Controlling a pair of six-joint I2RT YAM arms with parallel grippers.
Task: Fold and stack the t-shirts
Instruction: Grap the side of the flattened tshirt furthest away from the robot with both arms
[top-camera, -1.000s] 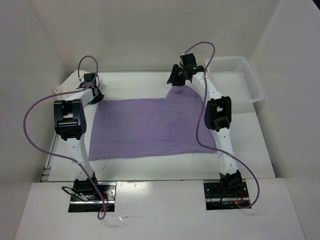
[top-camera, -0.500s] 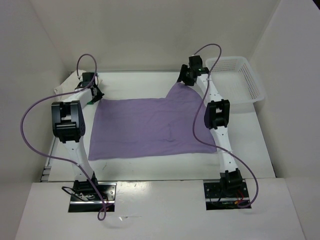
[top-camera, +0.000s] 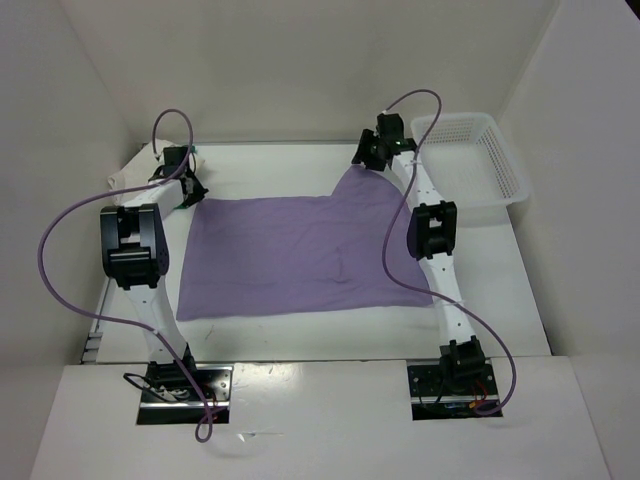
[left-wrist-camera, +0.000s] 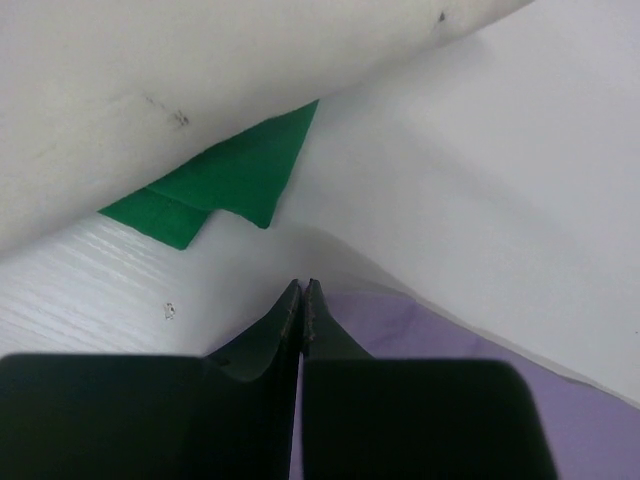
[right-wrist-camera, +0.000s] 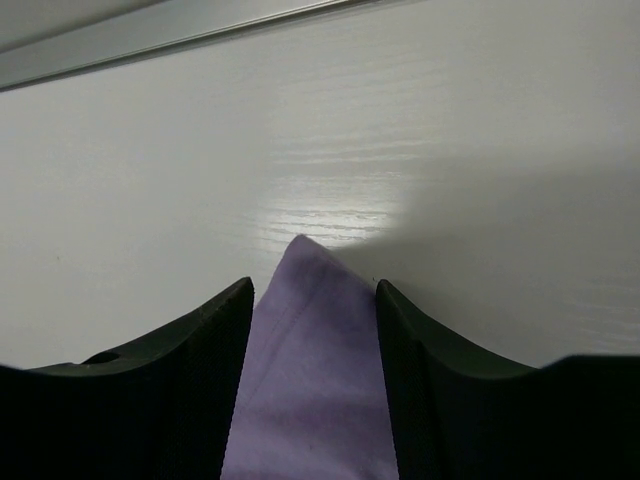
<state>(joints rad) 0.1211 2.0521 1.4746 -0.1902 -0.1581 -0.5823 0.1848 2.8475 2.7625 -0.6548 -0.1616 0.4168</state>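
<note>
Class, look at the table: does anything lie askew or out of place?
Yes. The purple t-shirt lies mostly flat, but its far right corner is drawn out into a peak between the open fingers of the right end effector, spoiling the rectangle.

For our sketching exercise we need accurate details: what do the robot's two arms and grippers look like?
The left arm and right arm have slim white links joined by chunky black joint housings. A thin purple cable loops along each. The left gripper and right gripper each have two near-black fingers tapering to pointed tips.
</note>
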